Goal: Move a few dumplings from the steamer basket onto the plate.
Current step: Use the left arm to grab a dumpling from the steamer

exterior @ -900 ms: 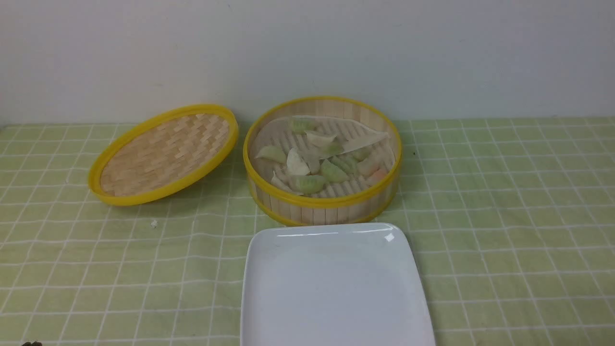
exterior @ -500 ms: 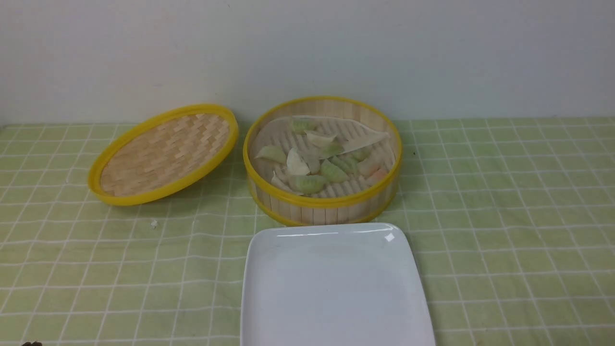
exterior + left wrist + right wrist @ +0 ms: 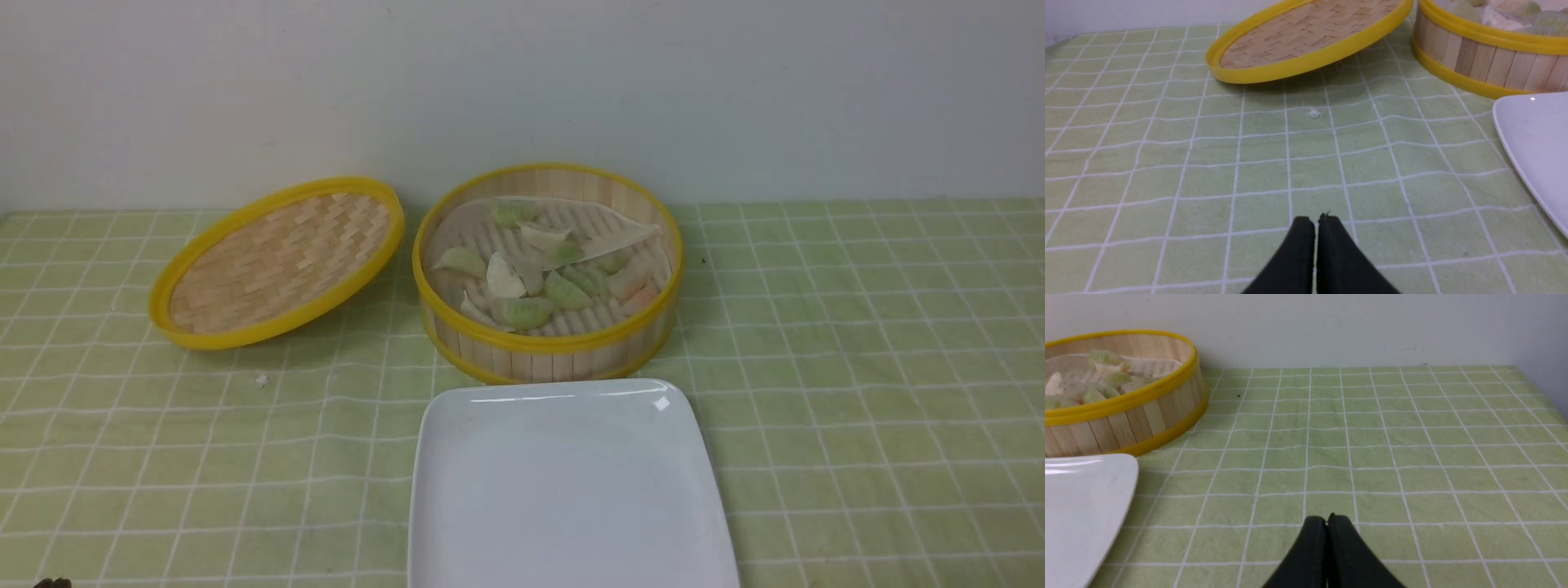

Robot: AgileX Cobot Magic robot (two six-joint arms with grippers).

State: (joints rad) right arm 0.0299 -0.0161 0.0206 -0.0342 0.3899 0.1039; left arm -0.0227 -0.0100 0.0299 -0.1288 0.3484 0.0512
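1. Left wrist view: your left claw (image 3: 1315,221) is pressed together, empty; right claw (image 3: 1327,521) likewise.
2. Dumplings (image 3: 524,311) crowd the steamer basket (image 3: 549,349) near the counter's (image 3: 857,367) far edge; plate (image 3: 571,498) bare, just nearer.
3. Crowding risks you pinching two or tearing one.

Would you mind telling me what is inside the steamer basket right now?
Inside the basket, green, white and orange dumplings and a pale liner lie on slats; the near wall hides the floor's front edge.
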